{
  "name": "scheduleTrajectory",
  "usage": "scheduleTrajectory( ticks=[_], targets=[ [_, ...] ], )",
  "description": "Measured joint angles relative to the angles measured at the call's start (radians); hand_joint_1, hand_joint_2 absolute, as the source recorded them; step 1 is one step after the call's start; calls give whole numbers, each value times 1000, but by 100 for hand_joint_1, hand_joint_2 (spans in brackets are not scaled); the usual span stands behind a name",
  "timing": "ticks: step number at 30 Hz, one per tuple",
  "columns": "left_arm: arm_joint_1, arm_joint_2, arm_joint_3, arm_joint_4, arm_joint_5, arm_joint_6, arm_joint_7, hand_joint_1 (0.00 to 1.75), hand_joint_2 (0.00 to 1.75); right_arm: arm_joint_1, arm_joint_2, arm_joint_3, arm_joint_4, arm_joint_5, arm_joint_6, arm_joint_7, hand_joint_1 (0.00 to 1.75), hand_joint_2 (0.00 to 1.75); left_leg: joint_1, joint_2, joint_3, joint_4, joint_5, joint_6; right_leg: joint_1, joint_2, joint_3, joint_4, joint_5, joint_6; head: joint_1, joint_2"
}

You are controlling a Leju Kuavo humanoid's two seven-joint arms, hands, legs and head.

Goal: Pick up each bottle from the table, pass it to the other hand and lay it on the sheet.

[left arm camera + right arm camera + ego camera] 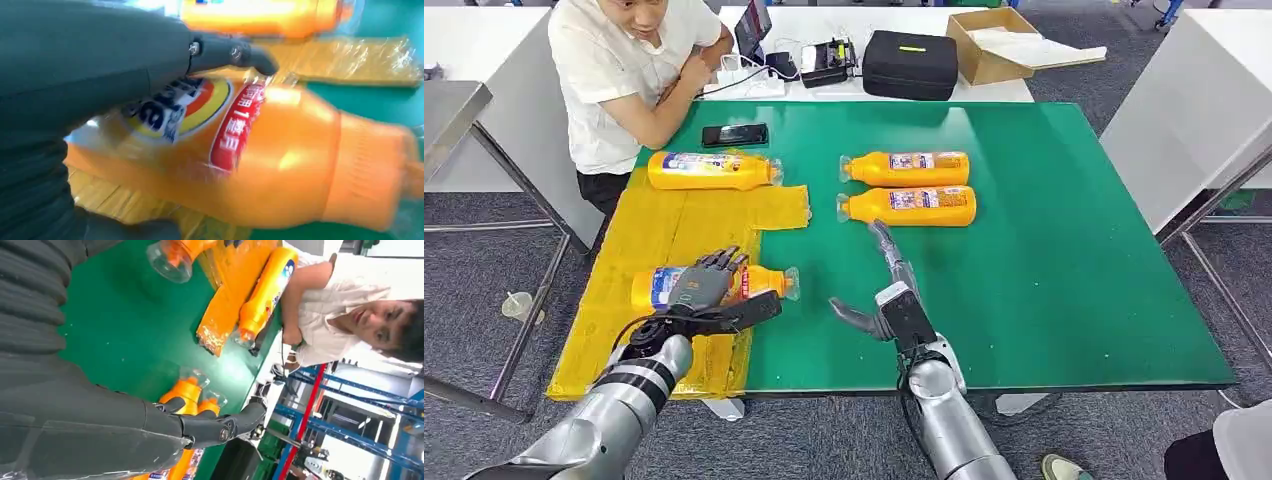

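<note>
An orange bottle [769,282] [280,165] lies on its side on the near part of the yellow sheet [664,225], cap toward the green table. My left hand [707,288] [100,65] hovers over it with fingers straight and thumb stretched along its near side, not clasping it. A second bottle [712,170] [265,290] lies at the far end of the sheet. Two more bottles [906,168] [908,205] [186,392] lie side by side on the green table [1064,260]. My right hand [886,292] [125,425] is open and empty, fingers pointing at them.
A person in a white shirt [624,70] leans on the far left corner of the table, beside a black phone [735,134]. Behind stand a black case [910,63], a cardboard box [994,45] and cables. The table's right third is bare green.
</note>
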Motion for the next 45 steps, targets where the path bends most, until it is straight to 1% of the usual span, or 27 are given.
scheduleTrajectory(
  ticks=[2,7,12,16,22,24,28,29,33,35,37,38,39,40,41,45],
  targets=[
    [31,-11,-3,-50,5,35,-19,0,175,6,0,-2,-2,8,-4,2,0,175,0,0,-1,0,0,0,0,0,-1,0,0,0,0,0],
    [68,-28,-15,-134,10,32,-20,0,175,14,2,-3,-6,15,-5,4,0,175,0,0,-4,1,1,1,0,-1,-4,0,0,0,0,0],
    [104,-39,-37,-221,43,77,-82,0,175,20,2,-6,-14,18,-5,10,0,175,0,0,-8,1,1,1,0,-1,-8,0,0,0,0,0],
    [149,-55,-94,-342,79,70,-104,0,175,28,3,-9,-29,27,-5,21,0,175,0,0,-10,1,0,1,0,-1,-9,0,0,0,0,0],
    [207,-62,-188,-468,134,50,-133,0,175,36,3,-12,-46,50,-17,29,0,175,0,0,-11,1,0,1,0,-1,-11,0,0,0,0,0],
    [236,-68,-214,-525,203,23,-159,0,175,43,3,-13,-58,70,-36,30,0,175,0,0,-11,1,0,1,0,-1,-11,0,0,0,0,0],
    [336,-109,-236,-707,544,-135,-172,0,175,94,4,-24,-148,147,-106,38,0,175,0,0,-14,1,0,1,0,-1,-13,0,0,0,0,0],
    [355,-115,-242,-735,592,-154,-169,0,175,109,4,-26,-173,163,-116,40,0,175,0,0,-14,1,0,0,0,-1,-13,0,0,0,0,0],
    [401,-122,-255,-813,660,-171,-169,0,175,144,4,-36,-248,190,-127,48,0,175,0,0,-14,1,-1,0,0,-1,-14,0,0,0,0,0],
    [407,-123,-254,-824,707,-182,-164,0,175,151,4,-40,-269,228,-159,48,0,175,0,0,-14,0,-1,0,0,-1,-14,0,0,0,0,0],
    [417,-127,-252,-826,776,-192,-148,0,175,167,3,-47,-302,312,-231,63,0,175,0,0,-14,0,0,0,0,-1,-14,0,0,0,0,0],
    [422,-127,-249,-825,822,-192,-139,0,175,175,2,-52,-319,378,-278,83,0,175,0,0,-14,0,0,0,0,-1,-14,0,0,0,-1,0],
    [426,-127,-244,-822,868,-193,-132,0,175,178,-3,-59,-334,484,-343,123,0,175,0,0,-14,0,0,0,0,-1,-14,0,0,0,-1,0],
    [428,-127,-241,-819,898,-194,-127,0,0,179,-9,-66,-342,548,-376,153,0,175,0,0,-14,0,0,0,0,-1,-14,0,0,0,-1,0],
    [429,-127,-239,-817,917,-198,-126,0,175,180,-13,-74,-348,584,-394,171,0,175,0,0,-14,1,0,0,0,-1,-14,0,0,0,0,0],
    [443,-127,-235,-808,1005,-235,-91,0,175,179,-40,-95,-349,721,-426,251,0,175,-1,0,-14,1,-1,0,-1,-1,-14,0,0,0,-1,0]
  ],
)
